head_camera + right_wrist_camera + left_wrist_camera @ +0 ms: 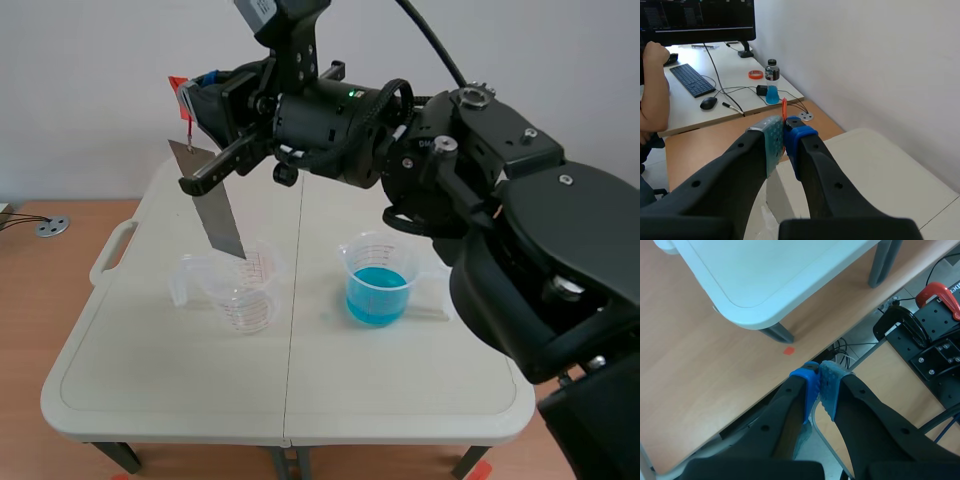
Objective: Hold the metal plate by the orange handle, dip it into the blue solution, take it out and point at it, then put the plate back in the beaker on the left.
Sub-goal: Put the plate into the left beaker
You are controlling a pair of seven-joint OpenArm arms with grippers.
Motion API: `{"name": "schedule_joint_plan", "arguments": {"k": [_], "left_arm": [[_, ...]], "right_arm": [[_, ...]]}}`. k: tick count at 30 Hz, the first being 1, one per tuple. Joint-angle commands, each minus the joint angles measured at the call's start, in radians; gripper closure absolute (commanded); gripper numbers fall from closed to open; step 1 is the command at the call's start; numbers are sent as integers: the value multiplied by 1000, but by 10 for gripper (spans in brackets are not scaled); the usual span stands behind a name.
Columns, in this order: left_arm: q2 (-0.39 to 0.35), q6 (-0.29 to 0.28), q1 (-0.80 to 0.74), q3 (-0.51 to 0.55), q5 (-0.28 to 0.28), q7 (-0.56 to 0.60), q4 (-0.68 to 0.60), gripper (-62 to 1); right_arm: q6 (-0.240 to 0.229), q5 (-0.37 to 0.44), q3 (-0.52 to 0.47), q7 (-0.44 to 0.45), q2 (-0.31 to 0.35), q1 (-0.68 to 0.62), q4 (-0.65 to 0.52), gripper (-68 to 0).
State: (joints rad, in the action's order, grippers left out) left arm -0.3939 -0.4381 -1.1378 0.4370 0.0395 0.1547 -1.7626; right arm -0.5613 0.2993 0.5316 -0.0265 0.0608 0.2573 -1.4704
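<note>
My right gripper (192, 97) comes in from the right and hangs high over the table's left side, shut on the orange handle (179, 86). The metal plate (218, 215) dangles from the handle on a thin red link. It is tilted, and its lower tip sits at the rim of the clear beaker (243, 265) on the left. The beaker of blue solution (378, 287) stands to the right of centre. In the right wrist view the orange handle (784, 111) shows between the pads (771, 142). My left gripper (819, 381) is shut on nothing, low beside the table's corner (755, 305).
The white folding table (180, 390) has a carry handle (108, 256) on its left edge. Beyond it is a desk with a keyboard (692, 80), a bottle (771, 70) and a person's arm (654, 100).
</note>
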Motion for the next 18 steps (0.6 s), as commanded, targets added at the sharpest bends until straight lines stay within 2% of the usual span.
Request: {"name": "schedule_joint_plan", "arguments": {"k": [1,6,18], "left_arm": [[0,2,-6,1,-4,14,-10,-12],[0,2,-6,1,-4,14,-10,-12],[0,2,-6,1,-5,14,-10,-12]], "right_arm": [[1,13,0,27,-3,28,11,-13],[0,13,0,59,-3,28,59,-13],[0,-47,0,139,-3,28,186,-13]]}}
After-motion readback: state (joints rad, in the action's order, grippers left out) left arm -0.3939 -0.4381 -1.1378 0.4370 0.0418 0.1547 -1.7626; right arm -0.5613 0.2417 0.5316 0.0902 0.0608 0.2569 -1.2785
